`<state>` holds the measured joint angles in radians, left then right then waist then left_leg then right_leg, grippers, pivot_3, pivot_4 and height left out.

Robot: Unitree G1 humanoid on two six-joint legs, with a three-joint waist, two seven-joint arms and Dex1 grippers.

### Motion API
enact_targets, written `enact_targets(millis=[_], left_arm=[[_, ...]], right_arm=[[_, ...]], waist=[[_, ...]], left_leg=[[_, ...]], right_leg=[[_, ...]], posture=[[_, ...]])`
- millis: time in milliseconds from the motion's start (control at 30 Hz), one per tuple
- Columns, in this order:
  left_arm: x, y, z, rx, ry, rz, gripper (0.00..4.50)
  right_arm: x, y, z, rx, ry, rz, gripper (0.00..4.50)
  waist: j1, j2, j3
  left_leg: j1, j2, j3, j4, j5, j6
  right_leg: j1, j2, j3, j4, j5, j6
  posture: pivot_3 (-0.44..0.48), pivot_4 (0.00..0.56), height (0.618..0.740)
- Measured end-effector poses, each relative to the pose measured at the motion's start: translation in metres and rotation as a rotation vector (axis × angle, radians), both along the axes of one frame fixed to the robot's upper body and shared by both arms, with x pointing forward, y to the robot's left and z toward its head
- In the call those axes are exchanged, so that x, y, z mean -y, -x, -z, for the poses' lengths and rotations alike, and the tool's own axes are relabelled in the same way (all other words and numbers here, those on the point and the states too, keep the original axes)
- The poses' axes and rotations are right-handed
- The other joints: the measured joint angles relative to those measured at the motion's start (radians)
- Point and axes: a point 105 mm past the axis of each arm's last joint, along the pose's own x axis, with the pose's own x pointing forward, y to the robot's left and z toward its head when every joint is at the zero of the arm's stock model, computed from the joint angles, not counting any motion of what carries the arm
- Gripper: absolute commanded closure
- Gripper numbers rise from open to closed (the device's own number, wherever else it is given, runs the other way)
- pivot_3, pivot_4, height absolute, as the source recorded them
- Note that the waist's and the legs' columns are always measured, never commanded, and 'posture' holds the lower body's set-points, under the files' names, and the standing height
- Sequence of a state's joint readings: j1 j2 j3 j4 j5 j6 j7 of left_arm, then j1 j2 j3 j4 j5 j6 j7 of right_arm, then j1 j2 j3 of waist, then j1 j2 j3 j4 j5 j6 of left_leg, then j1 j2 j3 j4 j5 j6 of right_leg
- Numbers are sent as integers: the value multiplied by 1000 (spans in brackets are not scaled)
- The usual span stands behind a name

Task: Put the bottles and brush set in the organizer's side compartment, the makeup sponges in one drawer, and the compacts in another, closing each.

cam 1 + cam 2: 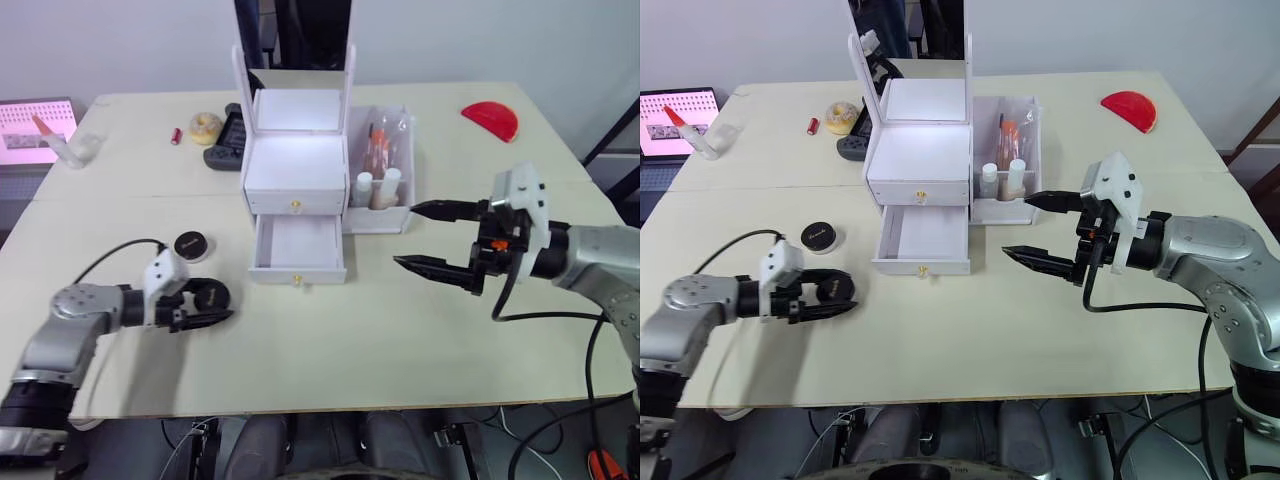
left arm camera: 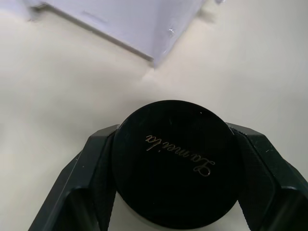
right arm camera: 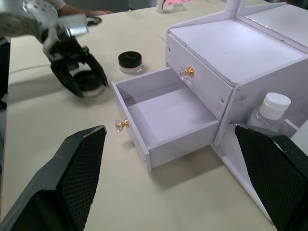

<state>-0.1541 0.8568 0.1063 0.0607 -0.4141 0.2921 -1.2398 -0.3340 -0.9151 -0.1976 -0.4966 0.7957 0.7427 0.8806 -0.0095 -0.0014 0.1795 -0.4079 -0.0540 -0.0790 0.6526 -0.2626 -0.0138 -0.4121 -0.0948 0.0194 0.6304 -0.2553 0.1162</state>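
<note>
Four views: a stereo head pair and two wrist cameras.
Both head eyes look forward and down over the table (image 1: 330,340), the organizer (image 1: 297,170) toward 12 o'clock. The left wrist camera sits very close over a compact (image 2: 175,161). The right wrist camera faces the open drawer (image 3: 163,118) from nearby, sharing it with the head pair.

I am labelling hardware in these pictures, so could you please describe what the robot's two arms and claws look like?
Both arms are silver-grey metal with a white housing at the wrist. The left claw and right claw each have two black tapered fingers. A black cable loops from each wrist, and the right wrist carries a small orange mark.
</note>
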Motion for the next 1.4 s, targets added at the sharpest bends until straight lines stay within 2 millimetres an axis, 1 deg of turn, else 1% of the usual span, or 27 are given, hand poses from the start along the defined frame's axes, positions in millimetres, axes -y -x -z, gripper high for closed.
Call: enact_targets(millis=[100,167,200,300,367,533,600,700,833,1067,1400], left_arm=[[-4,-6,-32,68,22,-17,1798],[3,-12,-51,113,46,-5,1798],[10,-17,-59,130,62,6,1798],[45,-28,-85,168,147,94,1798],[63,-31,-90,159,168,153,1798],[84,-41,-81,106,151,216,1798],[89,-44,-80,100,127,242,1798],[87,-49,-74,86,104,248,1798],[91,-51,-64,55,104,264,1798],[101,-53,-56,43,111,296,1798],[100,-57,-47,31,94,277,1798]], right_arm=[[-2,-1,3,-5,-6,-5,0],[-4,-2,6,-11,-13,-11,0],[-5,-3,7,-14,-15,-12,0],[-6,-4,7,-9,-13,-13,0],[-9,-4,8,-9,-16,-18,0],[-9,-4,12,-15,-17,0,0],[-10,-2,14,-18,-16,4,0],[-10,0,15,-15,-24,22,0],[-9,2,15,-8,-26,48,0],[-9,4,17,-17,-34,65,0],[-8,6,15,-11,-48,82,0]], waist=[[3,0,0],[5,0,0],[6,0,0],[12,0,0],[13,0,0],[-2,-1,0],[-4,-1,0],[-4,-1,0],[-1,-1,0],[-1,-1,0],[0,-1,0]], left_leg=[[0,0,0,0,0,0],[0,-1,0,1,0,0],[0,-1,0,1,0,0],[0,-1,0,2,0,0],[0,-1,0,2,0,0],[0,0,0,1,1,-1],[0,0,0,1,1,0],[0,0,0,1,1,0],[0,0,0,2,1,0],[0,0,0,3,1,0],[0,0,0,4,1,0]], right_leg=[[1,0,-1,0,0,0],[1,0,-2,0,0,0],[1,0,-2,0,0,0],[1,3,-2,0,0,1],[1,4,-2,1,1,2],[1,7,-1,1,1,2],[0,7,0,2,1,2],[0,7,-1,2,1,2],[1,7,-1,2,1,2],[1,7,-1,2,1,2],[1,7,-1,2,1,2]], posture=[[0,150,740],[0,150,740],[0,150,740],[0,150,740],[0,150,740],[0,150,740],[0,150,740],[0,150,740],[0,150,740],[0,150,740],[0,150,740]])
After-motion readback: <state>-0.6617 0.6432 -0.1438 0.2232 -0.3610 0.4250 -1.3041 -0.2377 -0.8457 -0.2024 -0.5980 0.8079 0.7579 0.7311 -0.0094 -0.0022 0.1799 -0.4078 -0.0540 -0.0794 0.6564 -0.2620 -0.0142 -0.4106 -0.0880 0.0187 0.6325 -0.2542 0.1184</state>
